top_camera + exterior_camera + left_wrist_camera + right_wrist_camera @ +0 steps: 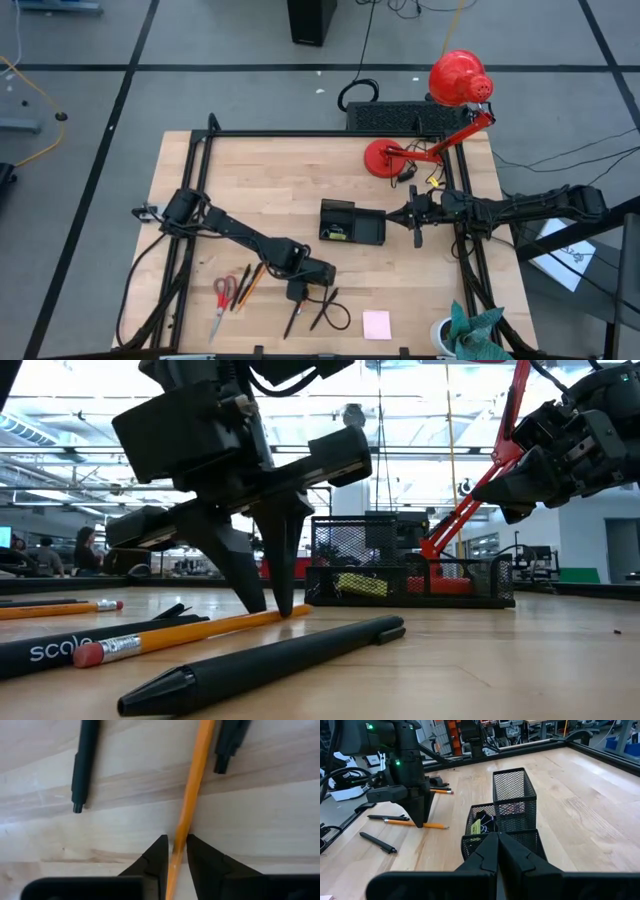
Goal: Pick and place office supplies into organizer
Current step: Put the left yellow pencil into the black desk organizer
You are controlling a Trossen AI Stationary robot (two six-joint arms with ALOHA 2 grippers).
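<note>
A: Where are the left jaws (174,851)?
B: Down at the near edge of the desk (280,190), tips on the wood. They straddle an orange pencil (190,795), narrowing, each inner face close to it but not yet against it.

A: Lifted?
B: No, the pencil lies flat on the desk, running between the two fingers (265,570).

A: What lies around it?
B: A black pen (82,762) to one side and another dark pen (231,742) to the other, both apart from the pencil. In the low view a second pencil with a pink eraser (150,640) lies farther off and a thick black pen (270,665) lies nearer the camera. Red-handled scissors (222,300) rest toward the left corner, and a pink sticky-note pad (377,324) sits near the front edge.

A: And the organizer?
B: The black mesh organizer (350,222) stands mid-desk, well apart from the pencil, with something yellow-green in one low compartment (360,585).

A: The right arm?
B: Its jaws (497,845) hover just beside the organizer's right end, pressed together and empty. A red lamp (455,85) stands at the far edge.
</note>
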